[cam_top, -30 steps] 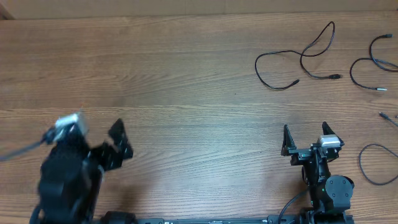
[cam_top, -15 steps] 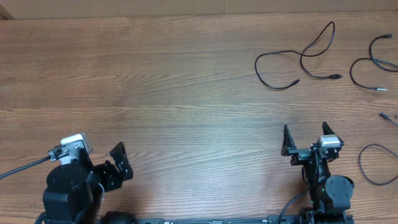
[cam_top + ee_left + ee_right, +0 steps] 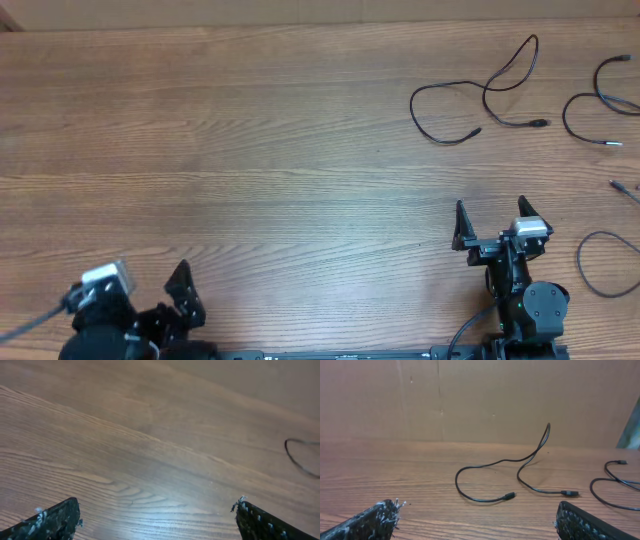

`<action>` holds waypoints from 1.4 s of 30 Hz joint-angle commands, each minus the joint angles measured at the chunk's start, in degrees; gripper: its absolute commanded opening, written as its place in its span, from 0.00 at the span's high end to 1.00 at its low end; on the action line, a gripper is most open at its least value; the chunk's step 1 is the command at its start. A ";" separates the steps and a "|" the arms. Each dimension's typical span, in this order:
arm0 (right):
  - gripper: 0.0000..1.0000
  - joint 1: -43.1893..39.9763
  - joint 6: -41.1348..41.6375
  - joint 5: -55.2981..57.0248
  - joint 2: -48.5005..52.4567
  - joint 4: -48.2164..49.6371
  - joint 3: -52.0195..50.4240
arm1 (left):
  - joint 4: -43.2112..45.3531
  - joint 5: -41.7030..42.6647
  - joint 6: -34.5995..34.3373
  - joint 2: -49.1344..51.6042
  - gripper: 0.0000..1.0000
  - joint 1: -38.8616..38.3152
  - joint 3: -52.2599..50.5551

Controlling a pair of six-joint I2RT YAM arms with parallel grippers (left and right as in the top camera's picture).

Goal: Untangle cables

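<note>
Several thin black cables lie apart from each other at the table's far right. One looped cable [image 3: 413, 105] lies far ahead of my right gripper [image 3: 490, 207] and also shows in the right wrist view [image 3: 457, 483]. A second cable [image 3: 564, 115] lies to its right and shows in the right wrist view [image 3: 592, 486]. A third cable [image 3: 580, 262] curls at the right edge. My right gripper [image 3: 475, 509] is open and empty, well short of them. My left gripper [image 3: 157, 507] is open and empty over bare wood at the near left [image 3: 183, 290].
A short cable end [image 3: 622, 186] pokes in from the right edge. A dark cable loop [image 3: 295, 457] shows at the far right of the left wrist view. A brown wall [image 3: 480, 395] stands behind the wooden table [image 3: 250, 130].
My left arm has drawn back toward the near edge of the table, its gripper still open. The right arm and the cables have not moved.
</note>
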 commanded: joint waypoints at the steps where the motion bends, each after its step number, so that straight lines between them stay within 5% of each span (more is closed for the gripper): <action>1: 0.00 0.11 -0.22 -0.04 -0.68 0.37 -0.59 | -0.59 0.44 0.85 -2.80 0.00 1.03 -0.15; 23: 0.00 0.11 -0.22 -0.04 -0.68 0.37 -0.59 | -3.19 0.44 0.81 -17.62 0.01 2.45 -0.15; 42: 0.00 0.11 -0.22 -0.04 -0.68 0.37 -0.59 | -3.19 0.44 0.83 -18.21 0.01 7.13 -0.20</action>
